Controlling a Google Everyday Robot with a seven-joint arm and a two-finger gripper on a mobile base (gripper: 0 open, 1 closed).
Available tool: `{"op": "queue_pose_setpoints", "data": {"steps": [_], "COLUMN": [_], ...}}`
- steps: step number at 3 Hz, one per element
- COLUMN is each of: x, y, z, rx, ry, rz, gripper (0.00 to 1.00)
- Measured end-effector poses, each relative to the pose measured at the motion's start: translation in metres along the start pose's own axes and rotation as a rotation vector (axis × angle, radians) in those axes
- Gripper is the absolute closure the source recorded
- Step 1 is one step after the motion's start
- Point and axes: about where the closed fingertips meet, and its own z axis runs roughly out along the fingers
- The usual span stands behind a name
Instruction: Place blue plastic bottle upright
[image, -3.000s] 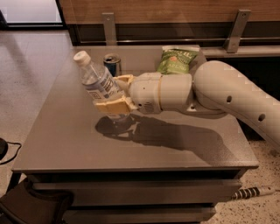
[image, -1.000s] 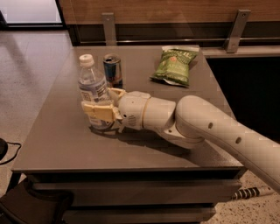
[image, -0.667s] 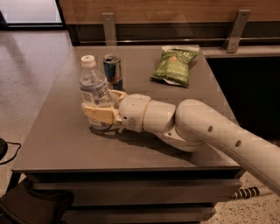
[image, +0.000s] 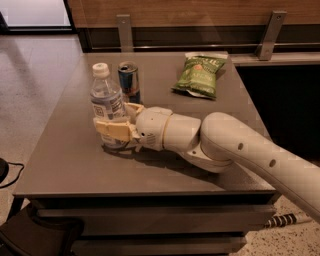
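Note:
The blue plastic bottle (image: 107, 102), clear with a white cap and a pale label, stands upright on the grey table (image: 65, 160) at its left side. My gripper (image: 117, 122) reaches in from the right, and its yellowish fingers (image: 112, 129) sit around the bottle's lower part. The bottle's base rests on the table top. The white arm runs back to the lower right of the view.
A blue-and-silver drink can (image: 129, 82) stands just behind and right of the bottle. A green chip bag (image: 199, 75) lies at the table's back right. A wooden wall with metal brackets runs behind the table. The floor drops away on the left.
Three seconds ago the bottle was held tilted above the table. It has since been lowered and turned upright onto the table. In the last second almost nothing has moved.

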Motion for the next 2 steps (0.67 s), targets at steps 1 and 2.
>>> {"op": "queue_pose_setpoints", "data": {"steps": [1, 2], "x": [-0.0003, -0.0008], "y": [0.0014, 0.0034], "z": [0.0012, 0.0029], "rx": [-0.003, -0.007], "ry": [0.0, 0.001], "rz": [-0.001, -0.003], "gripper": [0.83, 0.53]}}
